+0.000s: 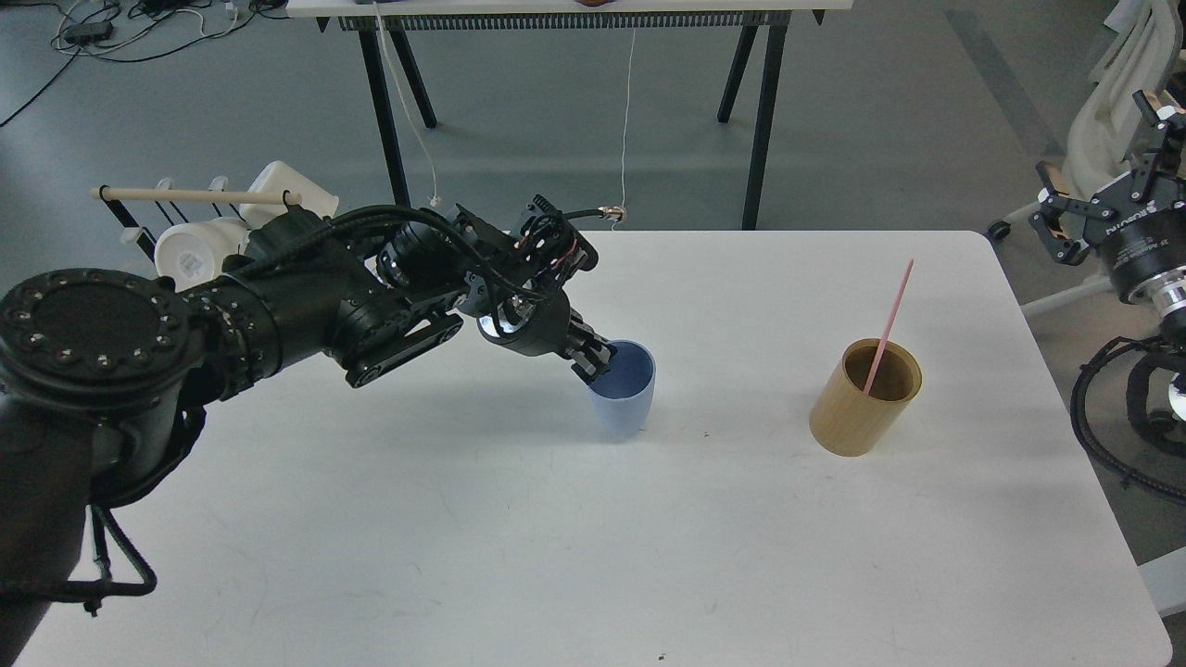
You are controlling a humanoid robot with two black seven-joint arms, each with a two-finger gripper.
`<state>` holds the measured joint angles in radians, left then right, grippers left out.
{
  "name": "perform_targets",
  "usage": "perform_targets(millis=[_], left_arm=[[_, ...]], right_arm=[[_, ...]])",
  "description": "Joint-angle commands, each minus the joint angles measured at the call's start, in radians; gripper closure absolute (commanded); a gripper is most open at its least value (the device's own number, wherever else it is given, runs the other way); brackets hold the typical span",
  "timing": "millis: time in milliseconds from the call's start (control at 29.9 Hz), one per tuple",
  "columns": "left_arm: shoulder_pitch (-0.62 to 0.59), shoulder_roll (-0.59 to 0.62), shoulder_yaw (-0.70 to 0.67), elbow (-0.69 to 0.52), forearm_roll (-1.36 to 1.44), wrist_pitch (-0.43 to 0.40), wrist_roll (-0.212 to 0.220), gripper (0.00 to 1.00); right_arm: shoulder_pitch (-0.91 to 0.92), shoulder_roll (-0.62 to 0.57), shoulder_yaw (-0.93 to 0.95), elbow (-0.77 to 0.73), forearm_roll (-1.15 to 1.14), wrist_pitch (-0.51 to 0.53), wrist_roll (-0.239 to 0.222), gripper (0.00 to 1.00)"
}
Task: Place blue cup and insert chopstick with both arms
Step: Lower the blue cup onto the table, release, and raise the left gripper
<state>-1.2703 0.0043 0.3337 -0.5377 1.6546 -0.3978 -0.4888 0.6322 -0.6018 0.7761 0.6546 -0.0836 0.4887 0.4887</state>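
- While the left arm [278,296] reaches in from the left across the white surface [593,519], its left pincer [598,357] sits at the far-left rim of the blue cup [623,389].
- One dark finger appears to dip inside the cup's mouth and the other lies against the outer wall, so the left pincer looks clenched on the rim of the blue cup.
- That cup is held upright just above the surface, roughly at its middle, with its darker blue inside showing from above.
- Well to the right of the cup stands a tan bamboo holder [864,398], upright and apart from everything else on the surface.
- Inside the holder rests the pink chopstick [889,324], leaning up and to the right, its lower end down in the holder and its upper end rising well above the rim.
- Off the right edge of the surface, the right arm [1144,269] is raised, and its right pincer [1103,199] points away from the surface, with fingers spread apart and nothing between them.
- Behind the left arm, at the far-left corner, a black wire rack [130,232] carries a pale wooden dowel [195,195] and white mugs [199,252].
- Farther back, a second table [565,9] with black legs stands on the grey floor [880,120].
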Motion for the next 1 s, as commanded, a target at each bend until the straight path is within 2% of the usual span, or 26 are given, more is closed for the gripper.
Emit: perform_targets(millis=[0, 234, 535, 669, 802, 970], left_arm=[[0.002, -0.004, 0.005, 0.025, 0.005, 0.0, 0.0, 1.0], [0.023, -0.004, 0.005, 0.036, 0.007, 0.005, 0.0, 0.99], [0.042, -0.004, -0.012, 0.035, -0.012, 0.014, 0.0, 0.88], [0.043, 0.006, -0.024, 0.03, -0.018, 0.011, 0.0, 0.78], [0.048, 0.026, -0.085, 0.025, -0.027, 0.007, 0.0, 0.58], [0.049, 0.072, -0.154, 0.024, -0.03, -0.006, 0.0, 0.39]], right_arm=[[-0.002, 0.0, -0.001, 0.0, 0.001, 0.0, 0.0, 0.01], [-0.002, 0.0, 0.0, 0.0, 0.001, 0.0, 0.0, 0.01], [-0.002, 0.0, -0.001, 0.003, 0.001, 0.0, 0.0, 0.01], [0.0, 0.002, -0.001, 0.003, 0.001, 0.0, 0.0, 0.01], [0.003, 0.0, -0.004, 0.006, -0.001, 0.0, 0.0, 0.01], [0.015, -0.009, -0.017, 0.013, -0.016, 0.0, 0.0, 0.01]])
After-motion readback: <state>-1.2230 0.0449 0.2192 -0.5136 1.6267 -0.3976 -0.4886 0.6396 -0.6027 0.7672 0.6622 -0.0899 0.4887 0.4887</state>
